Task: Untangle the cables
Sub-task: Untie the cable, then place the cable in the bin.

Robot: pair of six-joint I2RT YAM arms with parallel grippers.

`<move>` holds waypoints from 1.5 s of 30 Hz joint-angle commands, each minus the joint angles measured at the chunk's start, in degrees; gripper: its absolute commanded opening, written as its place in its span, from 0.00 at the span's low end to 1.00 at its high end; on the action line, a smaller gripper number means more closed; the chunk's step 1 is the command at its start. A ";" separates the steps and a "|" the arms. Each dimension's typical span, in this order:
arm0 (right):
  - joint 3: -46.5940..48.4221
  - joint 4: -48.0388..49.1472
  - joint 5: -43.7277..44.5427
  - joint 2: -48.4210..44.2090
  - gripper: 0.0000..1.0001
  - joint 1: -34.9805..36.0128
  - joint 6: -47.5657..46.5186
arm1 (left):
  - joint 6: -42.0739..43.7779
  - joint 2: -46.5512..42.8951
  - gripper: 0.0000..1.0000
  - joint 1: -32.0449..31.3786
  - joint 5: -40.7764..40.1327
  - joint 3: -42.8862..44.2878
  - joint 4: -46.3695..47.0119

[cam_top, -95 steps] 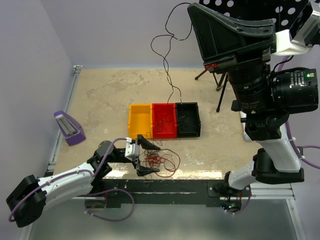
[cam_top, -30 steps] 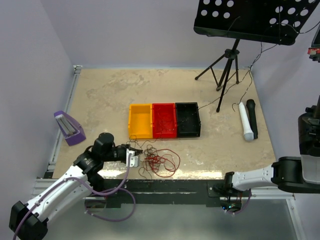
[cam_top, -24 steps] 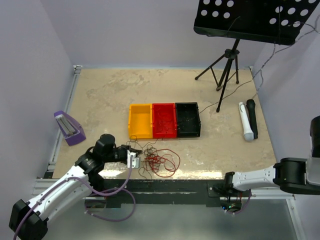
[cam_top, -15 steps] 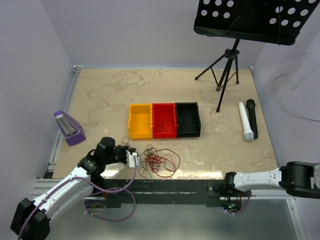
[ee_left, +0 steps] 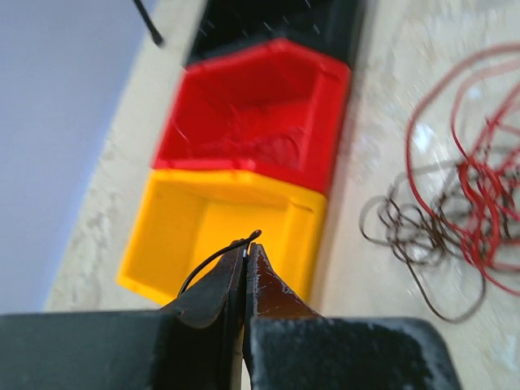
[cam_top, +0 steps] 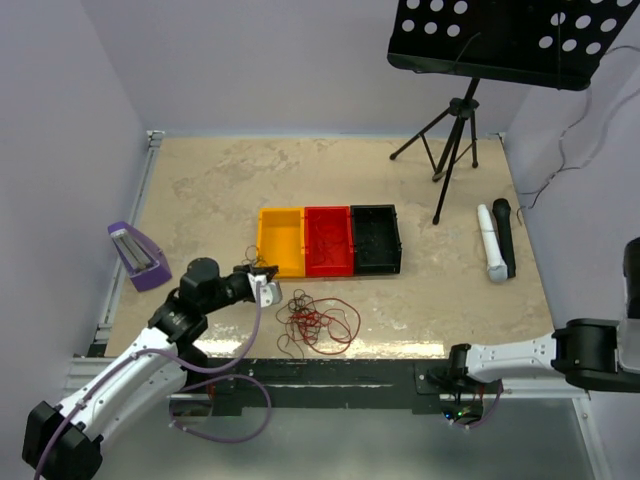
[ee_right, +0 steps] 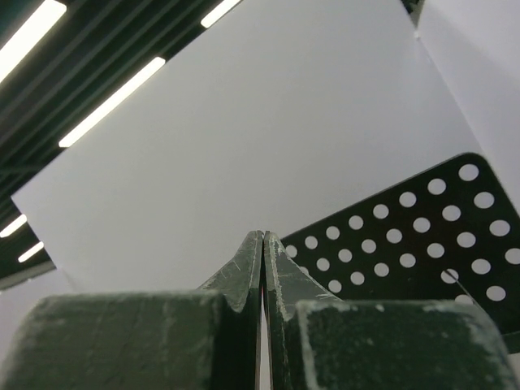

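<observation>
The cables [cam_top: 318,322] lie as a snarl of thin red and dark wires on the table, just in front of the bins. My left gripper [cam_top: 270,286] sits left of the snarl, by the yellow bin's near corner. In the left wrist view the left gripper [ee_left: 248,244] is shut on one dark strand [ee_left: 213,262], which curls out of the closed tips above the yellow bin [ee_left: 219,231]. The rest of the snarl [ee_left: 463,211] lies to the right. My right gripper [ee_right: 263,236] is shut on a thin dark cable and points up at the perforated stand tray [ee_right: 422,244].
Yellow [cam_top: 280,242], red [cam_top: 328,240] and black [cam_top: 375,238] bins stand side by side mid-table. A purple object [cam_top: 137,256] lies at the left edge. A music stand [cam_top: 455,150] and two microphones [cam_top: 492,243] are at the right. The right arm [cam_top: 520,355] lies along the near right edge.
My left gripper has drawn back and up-left from the snarl toward the yellow bin, now shut on the dark strand. The right arm, which blocked the camera earlier, has swung out to the right.
</observation>
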 commanded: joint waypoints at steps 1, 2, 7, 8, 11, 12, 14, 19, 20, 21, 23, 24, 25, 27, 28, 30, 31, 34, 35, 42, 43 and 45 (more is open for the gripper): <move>-2.65 -3.40 -0.47 2.37 0.00 0.22 3.19 | -8.38 -0.79 0.00 0.31 3.13 6.73 5.21; -3.27 -3.58 -0.56 2.64 0.00 0.22 3.63 | -9.35 -0.96 0.00 0.31 3.13 7.34 5.30; -6.17 -3.14 -0.65 5.09 0.00 0.22 4.77 | -14.36 -1.67 0.00 0.48 3.57 10.77 5.39; -6.87 -2.79 -0.65 5.62 0.00 0.22 4.95 | -15.24 -1.84 0.00 0.49 3.83 11.39 5.65; -8.72 -1.74 -0.13 7.73 0.00 0.13 4.16 | -17.62 -2.37 0.00 0.57 4.19 13.06 5.74; -9.42 -1.13 0.22 8.61 0.00 0.13 3.72 | -18.32 -2.46 0.00 0.66 4.19 13.50 5.83; -10.04 -0.85 0.40 10.36 0.00 -0.31 3.28 | -19.29 -2.81 0.00 0.75 4.01 14.46 5.83; -10.48 -1.13 -0.31 14.85 0.00 -3.56 4.61 | -23.77 -3.34 0.00 0.75 3.13 17.10 5.74; -11.44 1.23 0.66 15.38 0.00 -3.91 3.38 | -24.82 -3.42 0.00 0.84 3.48 17.45 5.57; -12.23 2.12 0.40 15.82 0.00 -4.78 3.37 | -25.18 -3.51 0.00 0.75 3.92 17.81 5.31; -12.59 0.74 -1.69 16.52 0.00 -7.50 6.95 | -25.97 -3.69 0.00 0.84 5.68 18.16 4.60; -12.94 0.38 -2.58 16.87 0.00 -9.17 8.45 | -26.32 -3.69 0.00 0.75 6.47 18.33 4.25; -13.29 -0.41 -3.11 17.40 0.00 -10.32 9.60 | -26.58 -3.69 0.00 0.75 7.00 18.51 4.07; -14.96 -0.59 -4.16 17.67 0.00 -12.08 11.53 | -27.02 -3.86 0.00 0.75 7.79 18.51 3.72; -15.66 -0.42 -4.34 17.67 0.00 -12.87 12.15 | -27.03 -3.86 0.00 0.75 8.05 18.51 3.63; -17.68 -0.24 -4.69 17.41 0.00 -14.98 13.64 | -26.94 -4.04 0.00 0.75 9.02 18.43 3.37; -18.47 -0.15 -5.13 17.14 0.00 -15.86 14.52 | -26.94 -4.13 0.00 0.75 9.54 18.34 3.20; -20.15 -0.41 -6.01 17.05 0.00 -18.67 16.37 | -27.20 -4.30 0.00 0.75 11.21 17.81 3.28; -20.50 -0.42 -6.36 17.05 0.00 -19.55 16.64 | -27.38 -4.30 0.00 0.75 11.57 17.55 3.54; -22.17 -1.12 -8.74 17.84 0.00 -24.03 20.15 | -27.56 -4.92 0.00 0.84 12.01 16.14 4.43; -22.35 -1.21 -9.17 17.84 0.00 -24.30 20.42 | -27.47 -5.01 0.00 0.75 12.01 16.05 4.34; -22.44 -1.38 -9.53 17.76 0.00 -24.92 20.94 | -27.12 -5.18 0.00 0.75 12.01 15.79 4.07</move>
